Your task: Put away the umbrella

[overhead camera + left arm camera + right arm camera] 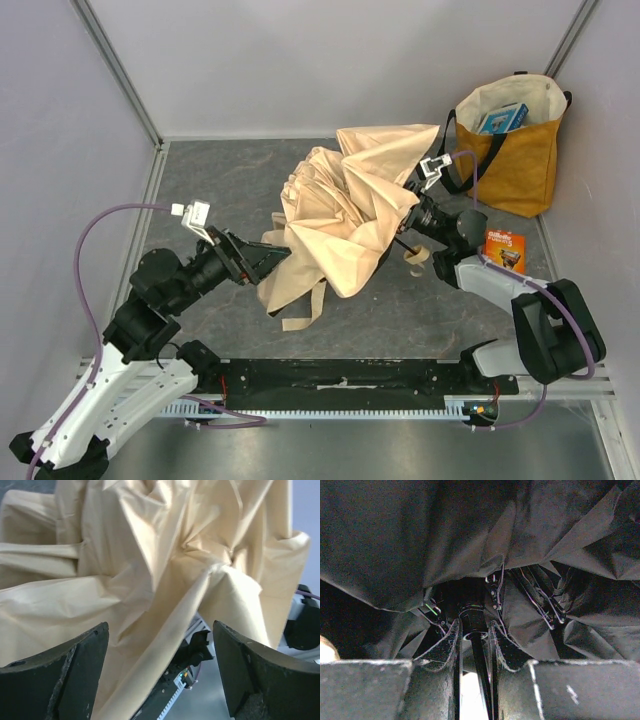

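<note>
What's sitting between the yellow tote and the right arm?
An orange razor pack, lying flat on the near side of the tote bag, close beside the right arm. It shows in the top external view only.

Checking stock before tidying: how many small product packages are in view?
2. A blue box sits inside the yellow tote bag; an orange package lies on the table beside the right arm. More may hide in the bag or under the umbrella.
</note>
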